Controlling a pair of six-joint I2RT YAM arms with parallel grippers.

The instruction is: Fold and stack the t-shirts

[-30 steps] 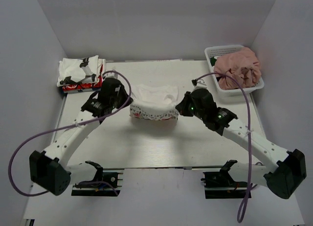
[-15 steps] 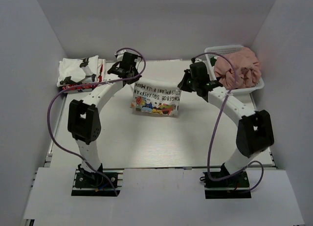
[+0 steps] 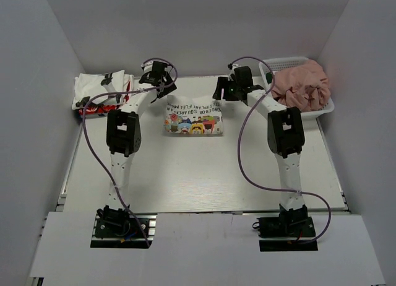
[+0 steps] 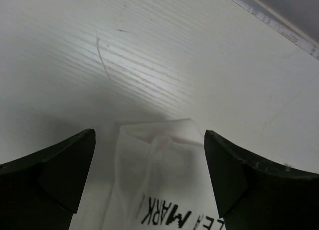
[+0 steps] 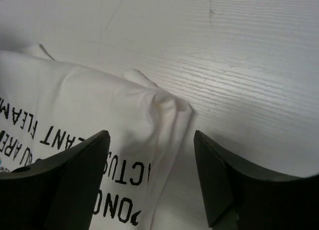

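the table (image 3: 204, 174) carries everything, and both arms reach out across it to its far half, one on either side of the white printed t-shirt (image 3: 193, 118). that shirt lies flat near the back centre of the table as a folded rectangle, with its print and lettering facing up. at the far right the mesh basket (image 3: 327, 108) holds the crumpled pink t-shirt (image 3: 300, 86), not yet folded. at the far left a folded stack sits by the wall, the white-and-black t-shirt (image 3: 99, 86) on top of the red t-shirt (image 3: 93, 111).

the left gripper (image 4: 149, 136) hangs over the printed shirt's far left corner with its jaws spread wide. the cloth lies loose on the table between them and nothing pinches it. the right gripper (image 5: 151, 134) is the same at the far right corner: jaws apart, gripping nothing, the cloth bunched a little under the gap.

by my reading the fold is laid and the step in hand is getting clear of it cleanly. both grippers should rise straight up with jaws kept wide, so no finger drags a corner and opens the fold. the bunched right corner is the likelier one to snag. the rectangle then looks due for the stack, and a grip through all layers at one edge should keep its shape.
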